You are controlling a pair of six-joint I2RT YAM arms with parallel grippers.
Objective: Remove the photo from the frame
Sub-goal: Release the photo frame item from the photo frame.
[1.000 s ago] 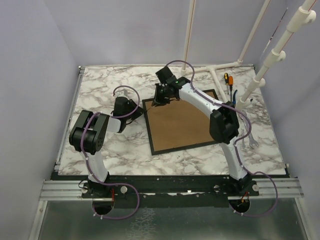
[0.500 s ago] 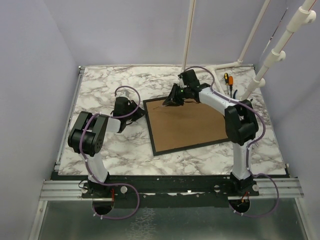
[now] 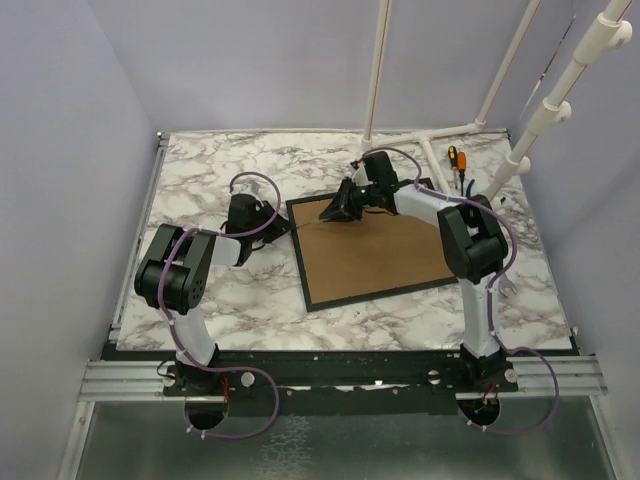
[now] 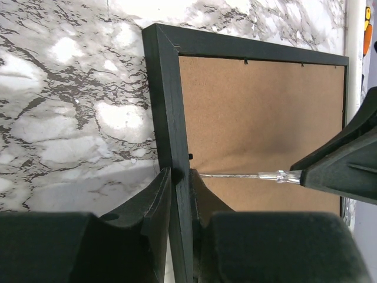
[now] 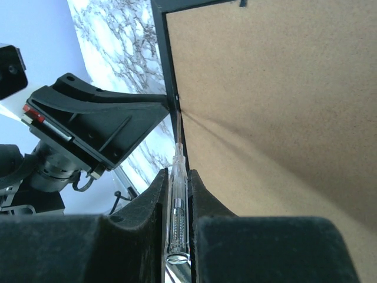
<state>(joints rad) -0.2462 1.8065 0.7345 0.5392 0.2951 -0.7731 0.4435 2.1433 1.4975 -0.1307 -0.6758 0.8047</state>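
I have the frame [image 3: 370, 255] lying face-down at the middle of the counter [image 3: 220, 170], with its brown fibreboard back up inside a thin black border. My left arm is folded low, and the left fingers [image 4: 147, 203] pinch the frame's left border near its far corner. My right arm reaches across the frame, its right fingers [image 5: 147, 200] clamped on a clear-handled screwdriver [image 5: 177, 200]. The tip meets the inner left edge just beside the left fingers. The counter is grey-veined marble, and white pipes [image 3: 377, 70] rise at its far edge.
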